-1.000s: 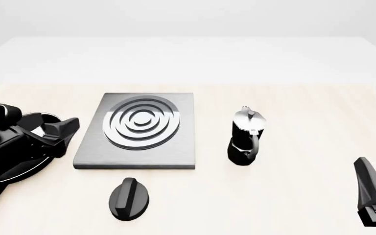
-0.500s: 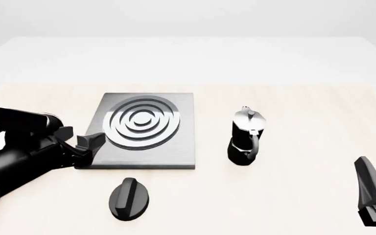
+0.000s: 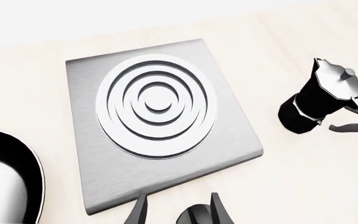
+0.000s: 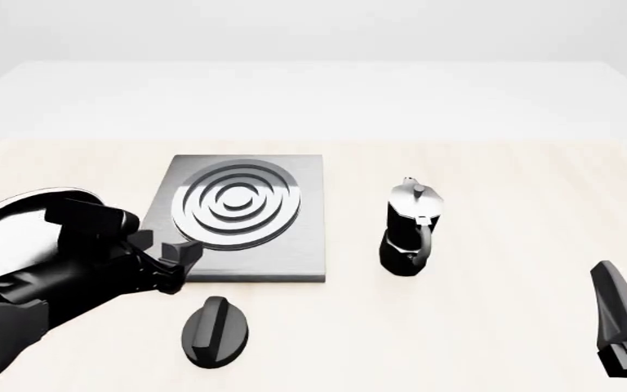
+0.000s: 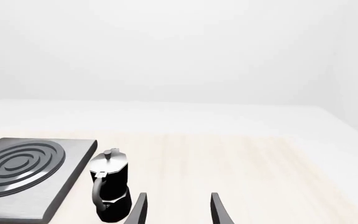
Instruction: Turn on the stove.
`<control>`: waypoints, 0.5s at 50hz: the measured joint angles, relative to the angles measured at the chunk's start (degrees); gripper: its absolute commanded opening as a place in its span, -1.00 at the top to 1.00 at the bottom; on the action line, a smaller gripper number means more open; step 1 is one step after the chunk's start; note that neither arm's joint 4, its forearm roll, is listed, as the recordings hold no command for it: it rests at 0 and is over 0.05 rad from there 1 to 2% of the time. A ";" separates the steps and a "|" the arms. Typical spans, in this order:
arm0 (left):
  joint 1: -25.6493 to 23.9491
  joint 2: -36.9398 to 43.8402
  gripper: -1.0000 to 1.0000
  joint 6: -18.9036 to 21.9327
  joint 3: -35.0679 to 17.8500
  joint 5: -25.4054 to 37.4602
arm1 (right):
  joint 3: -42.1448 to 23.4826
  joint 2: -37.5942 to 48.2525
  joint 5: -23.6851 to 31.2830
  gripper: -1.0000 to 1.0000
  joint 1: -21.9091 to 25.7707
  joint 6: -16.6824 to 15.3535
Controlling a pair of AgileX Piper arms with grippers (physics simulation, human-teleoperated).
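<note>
The stove (image 4: 291,245) is a brushed-grey slab with a round ringed burner (image 4: 235,202). Its black oval knob (image 4: 218,331) lies apart on the table, in front of the slab. My left gripper (image 4: 177,263) is open and empty, above the slab's near left corner, just up and left of the knob. In the left wrist view the stove (image 3: 235,140) fills the middle, and the knob's top (image 3: 195,215) shows between the open fingertips (image 3: 139,212). My right gripper (image 4: 619,318) is open and empty at the near right, far from the stove (image 5: 67,182).
A glossy black frying pan (image 4: 9,237) sits left of the stove, partly behind my left arm; its rim shows in the left wrist view (image 3: 33,177). A black-and-silver moka pot (image 4: 410,229) stands right of the slab, also in both wrist views (image 3: 319,100) (image 5: 110,186).
My left arm has swung right and nearer, from over the pan to the slab's near left corner beside the knob, uncovering the pan. The right arm has not moved.
</note>
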 measured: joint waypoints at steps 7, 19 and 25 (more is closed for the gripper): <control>-0.93 2.89 -1.00 -1.03 0.68 -2.53 | -0.04 0.00 -0.05 -1.00 -0.02 0.27; -2.30 7.83 -1.00 -2.52 1.99 -6.93 | -0.10 0.00 -0.15 -1.00 -0.06 0.71; -2.79 10.29 -1.00 -3.01 2.42 -9.05 | -0.14 -0.01 -0.22 -1.00 -0.10 0.92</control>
